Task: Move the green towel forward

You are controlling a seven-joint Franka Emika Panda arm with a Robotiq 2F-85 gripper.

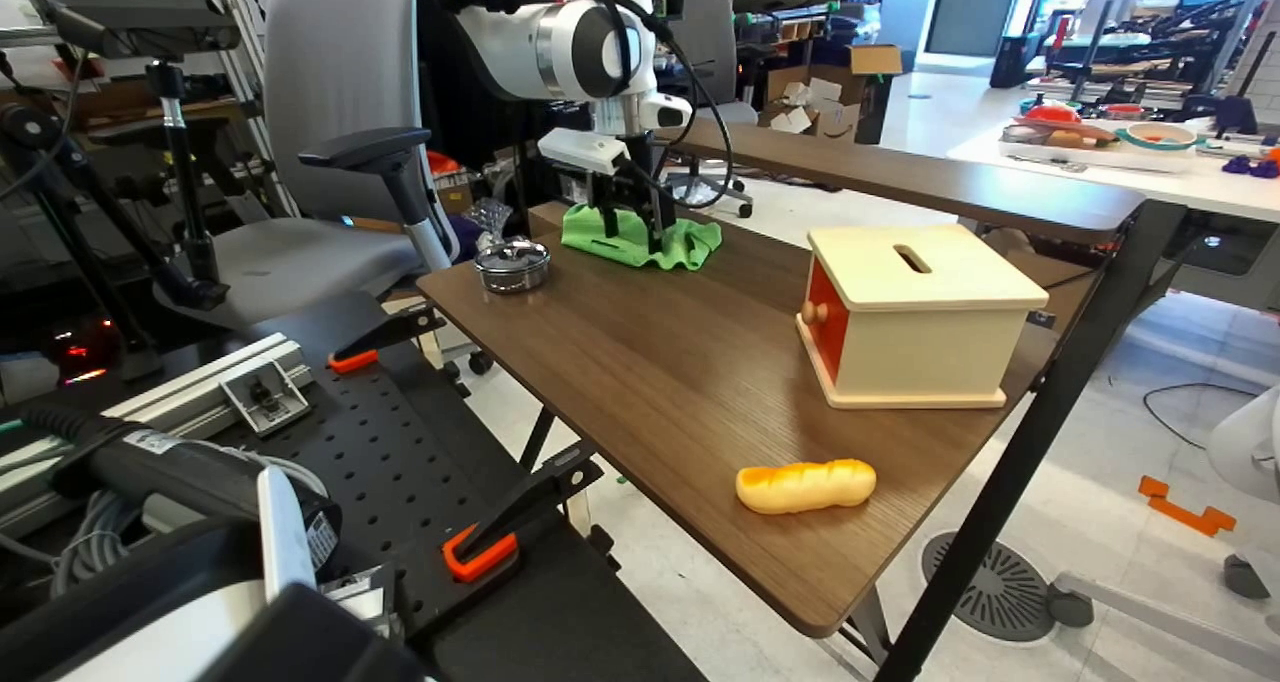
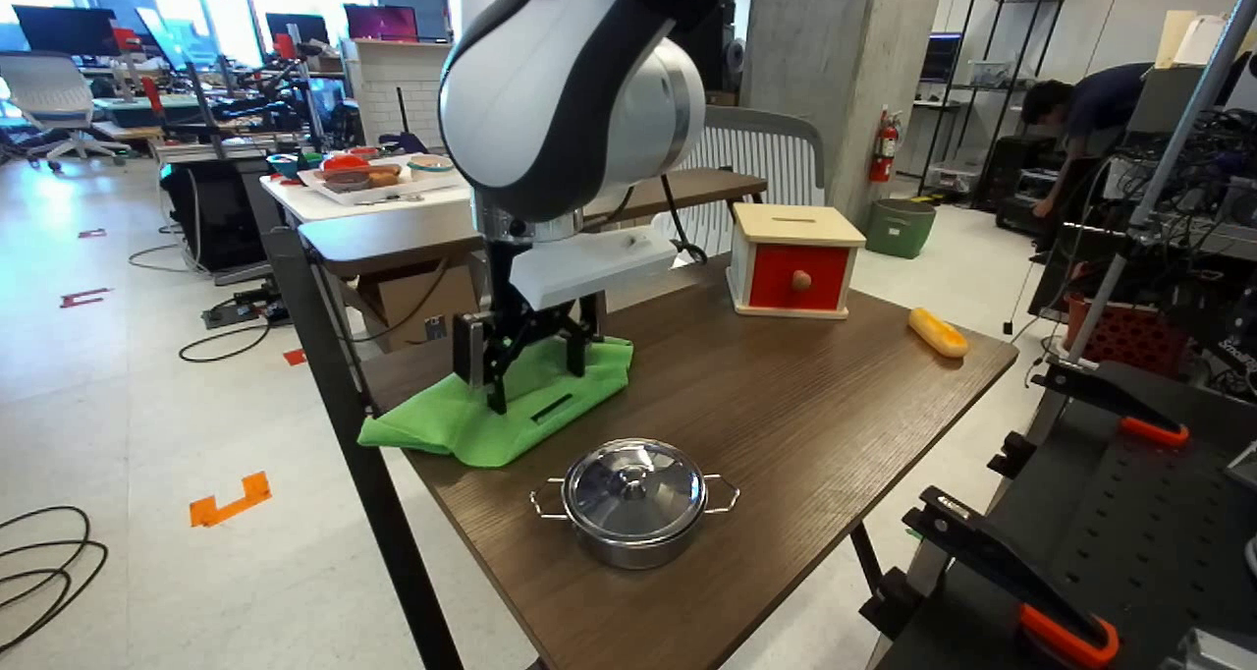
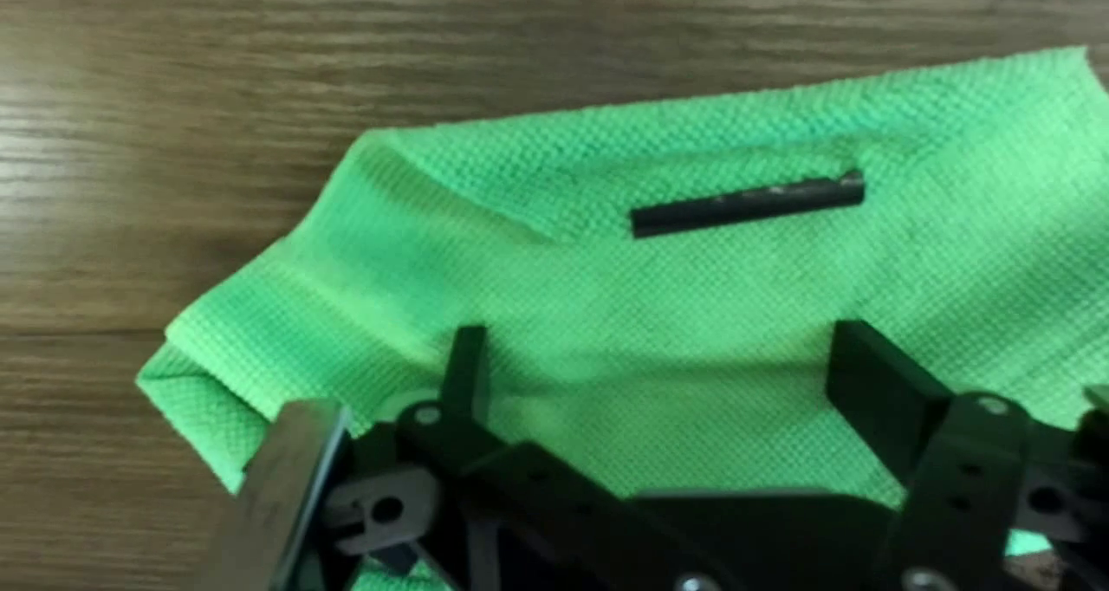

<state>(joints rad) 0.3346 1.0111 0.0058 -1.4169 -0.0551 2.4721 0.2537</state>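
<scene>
"Two fingers [image 3: 884, 387] on that hand [image 3: 663, 348]. How do they stand?"

"Spread well apart, pointing down. The wrist view shows the green towel [image 3: 641, 305] below them, its fabric running across the gap between."

"Are the tips touching it?"

"They're right down at the fabric, but whether they press on it or sit just above, I can't tell."

"And where is the towel lying?"

"On the brown counter [image 1: 640, 372], at the end beneath the arm [image 2: 520, 110]. It's rumpled, with a corner folded over, and in an exterior view part of it shows past the counter's edge."

"What's the dark line on it?"

"A narrow black strip [image 3: 747, 204], set along one of the towel's longer sides. What it's made of, I couldn't say."

"Anything close by?"

"A lidded metal pot [image 2: 636, 498] with a wire handle at each side. In both exterior views it stands near the towel, apart from it."

"And further along?"

"A pale wooden box [image 1: 925, 352], upright, with a slotted top and a red, knobbed front. A yellow bread-shaped piece [image 1: 805, 486] lies near the box without touching it, and both are well apart from the towel."
</scene>
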